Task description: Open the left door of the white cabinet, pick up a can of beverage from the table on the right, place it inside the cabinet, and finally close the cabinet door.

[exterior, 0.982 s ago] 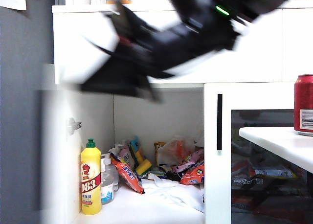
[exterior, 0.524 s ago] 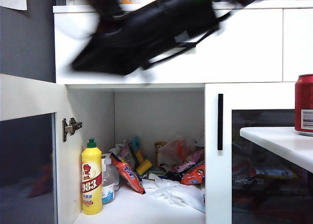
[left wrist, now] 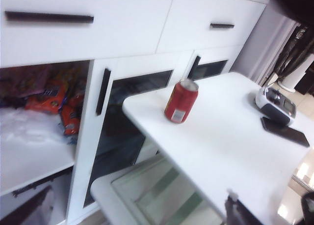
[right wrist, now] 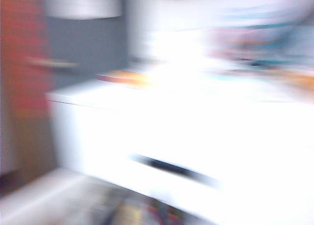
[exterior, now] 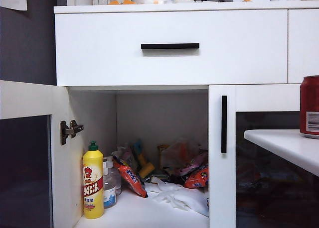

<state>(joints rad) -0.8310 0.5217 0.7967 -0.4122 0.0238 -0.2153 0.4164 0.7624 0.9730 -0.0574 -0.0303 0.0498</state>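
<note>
white wood, exterior view: the white cabinet (exterior: 169,49) has the left door (exterior: 30,153) swung wide open; a yellow bottle (exterior: 92,183) and snack packets sit inside; neither end effector shows here.
left wrist view: the can of beverage (left wrist: 180,101) stands untouched on the table (left wrist: 230,151); left end effector's fingertips at the bottom edges (wide open).
right wrist view: all blur; right end effector not visible, state unknown.
progress: door opened; picking up, placing and closing remain.
</note>
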